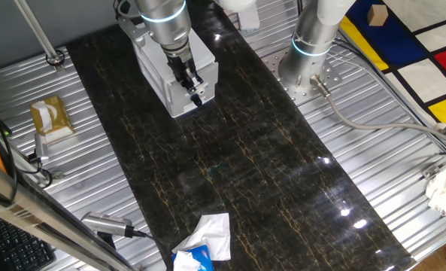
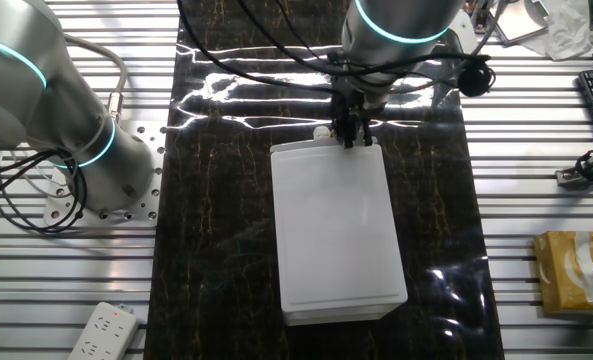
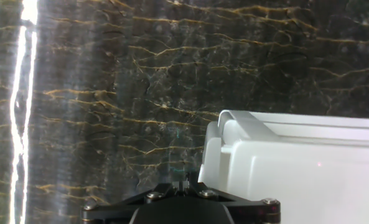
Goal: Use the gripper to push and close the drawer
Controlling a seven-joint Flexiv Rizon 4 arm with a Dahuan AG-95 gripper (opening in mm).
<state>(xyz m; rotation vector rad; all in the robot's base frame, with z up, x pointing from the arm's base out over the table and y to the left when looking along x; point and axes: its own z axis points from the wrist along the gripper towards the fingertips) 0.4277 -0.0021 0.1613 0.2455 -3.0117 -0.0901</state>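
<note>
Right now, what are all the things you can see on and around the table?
cabinet: one, white, middle of the black mat
drawer: one, white, at the cabinet's front
knob: one, white, beside the claw
tissue: one, white, crumpled, mat's near end
tissue box: one, yellow-brown, on the metal table
power strip: one, white, table corner
second arm's base: one, silver, beside the mat
claw: one, black, at the drawer front

Item count, table area
Two arms [image 2: 396, 25] [image 2: 46, 110], one cabinet [image 2: 336, 235], one tissue box [image 2: 573, 268], one power strip [image 2: 104, 331].
</note>
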